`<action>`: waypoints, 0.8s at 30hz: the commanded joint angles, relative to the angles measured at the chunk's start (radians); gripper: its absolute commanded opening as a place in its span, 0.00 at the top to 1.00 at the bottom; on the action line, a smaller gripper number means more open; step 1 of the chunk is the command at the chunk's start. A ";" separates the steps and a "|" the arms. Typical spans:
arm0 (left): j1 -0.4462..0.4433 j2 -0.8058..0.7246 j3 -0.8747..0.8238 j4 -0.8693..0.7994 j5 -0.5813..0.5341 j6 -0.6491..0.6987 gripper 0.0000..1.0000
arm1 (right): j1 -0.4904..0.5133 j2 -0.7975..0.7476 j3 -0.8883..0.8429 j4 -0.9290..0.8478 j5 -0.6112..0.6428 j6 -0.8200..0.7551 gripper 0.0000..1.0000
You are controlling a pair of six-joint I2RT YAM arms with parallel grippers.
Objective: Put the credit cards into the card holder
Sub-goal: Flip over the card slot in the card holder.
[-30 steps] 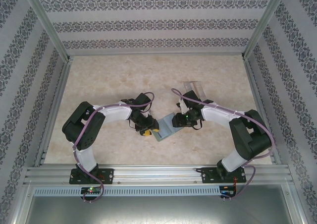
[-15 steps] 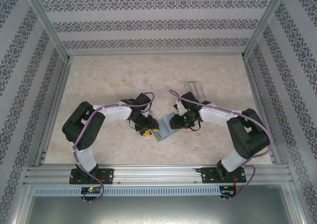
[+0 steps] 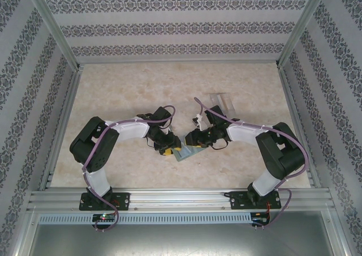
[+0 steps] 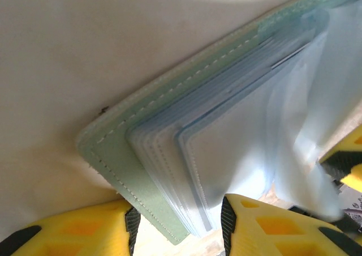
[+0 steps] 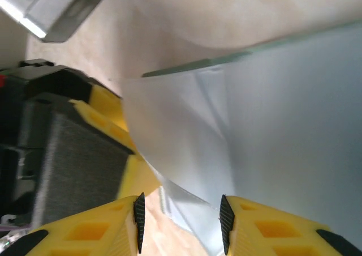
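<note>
Change: over the last second my right gripper (image 3: 190, 139) has moved left across the flat grey-green bifold card holder (image 3: 186, 153), closing in on the left gripper (image 3: 168, 149). The left arm has barely shifted.
Meaning: I read this as the right side reaching in to open a pocket while the left stays by the wallet. Loading has not begun, so the task looks early.
Card holder: it lies open on the beige marbled tabletop (image 3: 113, 92), between the two grippers and near the front edge. The left wrist view shows its stitched green cover with a fanned stack of clear plastic sleeves (image 4: 226, 154).
Left tool: the jaws are set partway in, with the wallet's near corner in the gap. Bare table shows between the corner and the pads, so I judge it not clamped on that corner.
Right tool: the jaws stand apart with one loose sleeve running up between them. Bare table shows in the gap beside it, so nothing is pinched.
Unclear: I cannot tell whether any sleeve is already filled.
Elsewhere: the transparent plastic box (image 3: 224, 102) sits well apart, behind the right arm.
</note>
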 commanded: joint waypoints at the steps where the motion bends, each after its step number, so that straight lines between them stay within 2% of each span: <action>1: 0.015 0.051 -0.041 0.172 -0.101 0.029 0.55 | -0.001 0.012 -0.030 0.106 -0.099 0.063 0.57; 5: 0.050 0.008 -0.072 0.180 -0.104 0.029 0.55 | -0.001 0.014 -0.049 0.175 -0.130 0.102 0.57; 13: 0.101 -0.093 -0.121 0.184 -0.114 0.015 0.55 | -0.001 0.005 -0.063 0.198 -0.164 0.101 0.57; 17: 0.112 -0.107 -0.122 0.185 -0.126 0.001 0.55 | 0.010 -0.017 -0.066 0.227 -0.242 0.092 0.57; 24: 0.117 -0.138 -0.097 0.187 -0.140 -0.028 0.53 | 0.023 -0.077 -0.055 0.175 -0.263 0.047 0.56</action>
